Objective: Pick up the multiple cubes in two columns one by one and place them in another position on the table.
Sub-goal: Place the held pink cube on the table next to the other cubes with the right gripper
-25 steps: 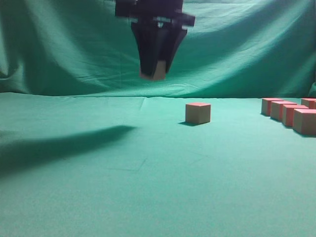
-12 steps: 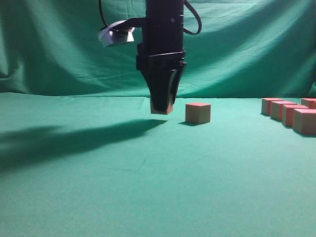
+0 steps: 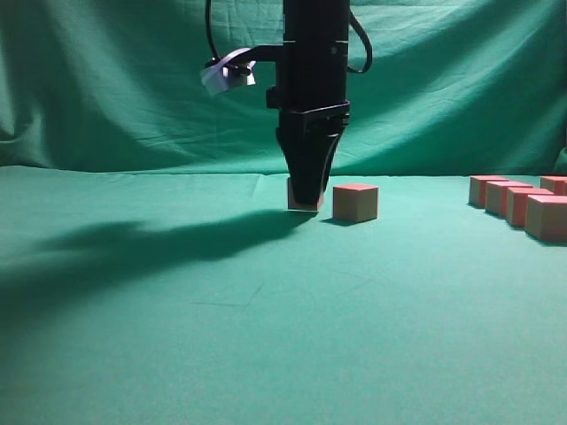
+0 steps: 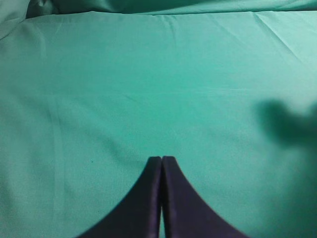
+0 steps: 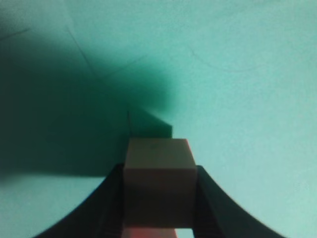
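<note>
Right gripper (image 3: 307,200) holds one cube low at the table, just beside a placed cube.

In the exterior view the right arm (image 3: 314,80) stands upright at the 12 o'clock side of the green table (image 3: 221,336), its jaws clamped on the held cube (image 3: 295,200), whose underside sits at or just above the cloth; contact cannot be judged. The placed cube (image 3: 355,202) stands at the held cube's 3 o'clock, close but apart. Farther toward 3 o'clock, well apart at the picture's edge, the remaining cubes (image 3: 523,204) sit in rows. The right wrist view shows the held cube squeezed between both dark fingers (image 5: 111,203). The left gripper (image 4: 161,198) has its jaws pressed together with nothing between them, over bare cloth.
</note>
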Robot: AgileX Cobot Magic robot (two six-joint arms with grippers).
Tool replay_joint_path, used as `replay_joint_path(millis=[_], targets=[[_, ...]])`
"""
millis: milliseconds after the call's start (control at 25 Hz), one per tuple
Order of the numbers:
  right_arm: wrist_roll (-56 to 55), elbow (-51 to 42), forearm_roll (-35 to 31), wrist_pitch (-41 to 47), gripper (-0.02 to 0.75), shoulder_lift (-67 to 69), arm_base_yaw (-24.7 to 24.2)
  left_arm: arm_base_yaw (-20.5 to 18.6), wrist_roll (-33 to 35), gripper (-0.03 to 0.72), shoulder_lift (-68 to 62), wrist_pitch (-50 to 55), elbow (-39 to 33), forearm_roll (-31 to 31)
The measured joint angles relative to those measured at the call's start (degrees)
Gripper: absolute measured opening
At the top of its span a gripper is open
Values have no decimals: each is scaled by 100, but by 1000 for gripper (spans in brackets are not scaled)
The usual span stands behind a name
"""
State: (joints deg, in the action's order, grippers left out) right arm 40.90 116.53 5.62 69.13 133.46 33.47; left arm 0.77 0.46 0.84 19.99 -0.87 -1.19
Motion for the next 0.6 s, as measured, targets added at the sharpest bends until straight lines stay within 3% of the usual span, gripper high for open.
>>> replay_joint_path(millis=[600], targets=[[623, 7, -434, -340, 268, 86, -27, 0, 0, 0, 0, 0, 0, 0]])
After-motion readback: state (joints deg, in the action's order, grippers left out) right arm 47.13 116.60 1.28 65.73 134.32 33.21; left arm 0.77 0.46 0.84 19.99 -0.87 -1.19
